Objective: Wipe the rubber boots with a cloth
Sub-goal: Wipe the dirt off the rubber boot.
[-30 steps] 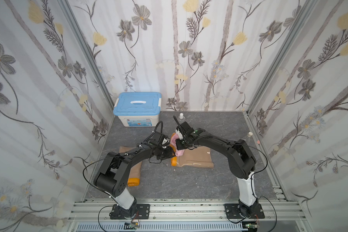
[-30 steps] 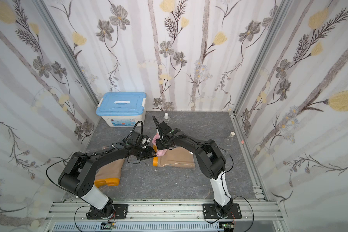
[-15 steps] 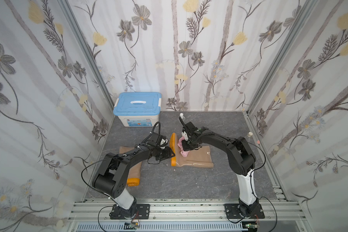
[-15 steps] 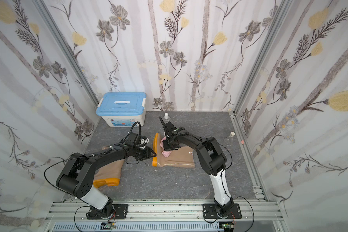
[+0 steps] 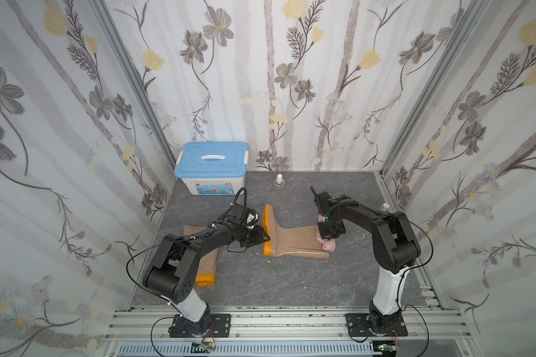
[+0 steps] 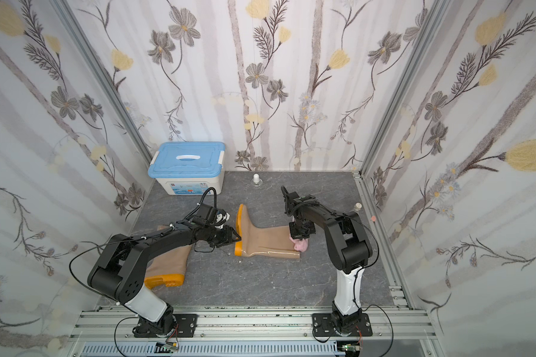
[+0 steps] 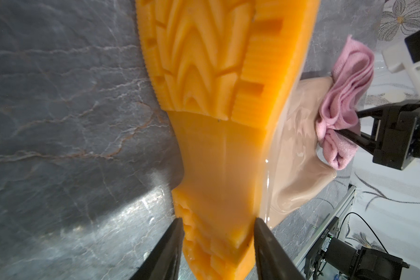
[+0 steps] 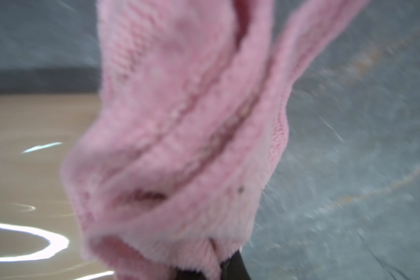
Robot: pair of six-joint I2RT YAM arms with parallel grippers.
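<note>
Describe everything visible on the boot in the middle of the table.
The boot is glossy tan rubber with a treaded orange sole. It lies on its side on the grey table, toe toward the back wall, shaft toward the right arm. Jaws of the left gripper stand part open at its heel; the pink cloth in the right gripper hangs at its shaft rim.

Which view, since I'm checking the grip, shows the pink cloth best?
Left wrist view: the cloth is sharp, pinched in the right gripper at the boot's top. Right wrist view is blurred; both top views show just a small pink bit.
</note>
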